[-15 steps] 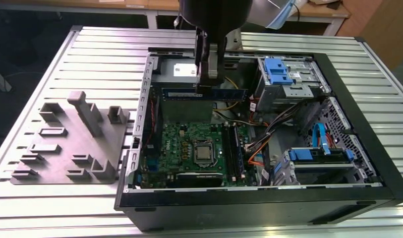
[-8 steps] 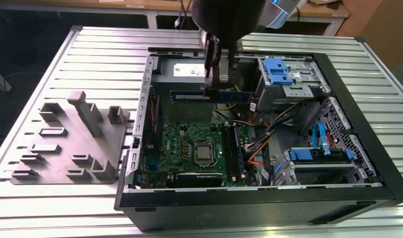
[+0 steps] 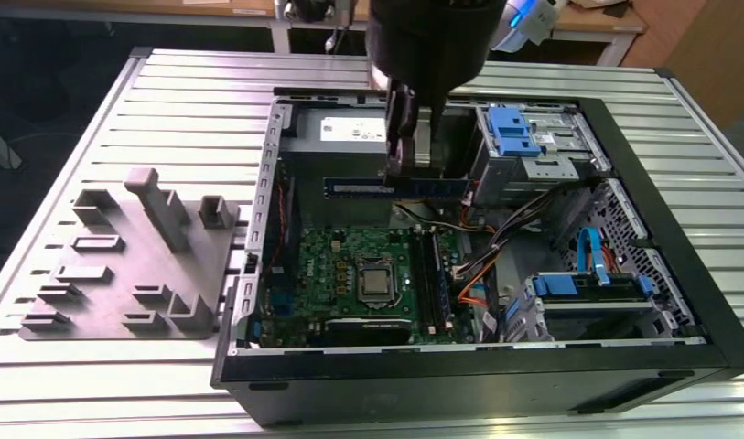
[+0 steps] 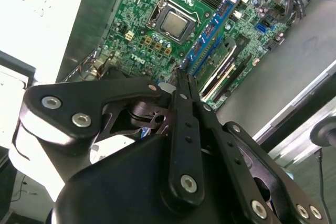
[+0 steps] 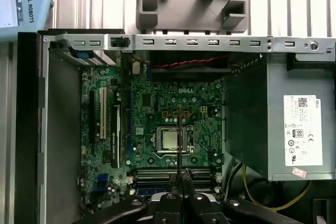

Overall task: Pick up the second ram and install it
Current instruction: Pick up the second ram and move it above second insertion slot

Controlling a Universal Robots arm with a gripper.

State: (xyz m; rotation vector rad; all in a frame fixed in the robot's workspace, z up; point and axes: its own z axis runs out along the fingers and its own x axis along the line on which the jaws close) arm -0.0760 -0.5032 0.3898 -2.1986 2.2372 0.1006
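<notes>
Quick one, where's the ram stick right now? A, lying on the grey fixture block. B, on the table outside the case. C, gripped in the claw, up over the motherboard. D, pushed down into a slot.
C: in the exterior view the claw is shut on the ram stick, holding it level in the air above the motherboard inside the open case.

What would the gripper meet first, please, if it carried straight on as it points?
Probably the green motherboard near its memory slots, with the second ram held by the gripper touching first; depth is unclear.
</notes>
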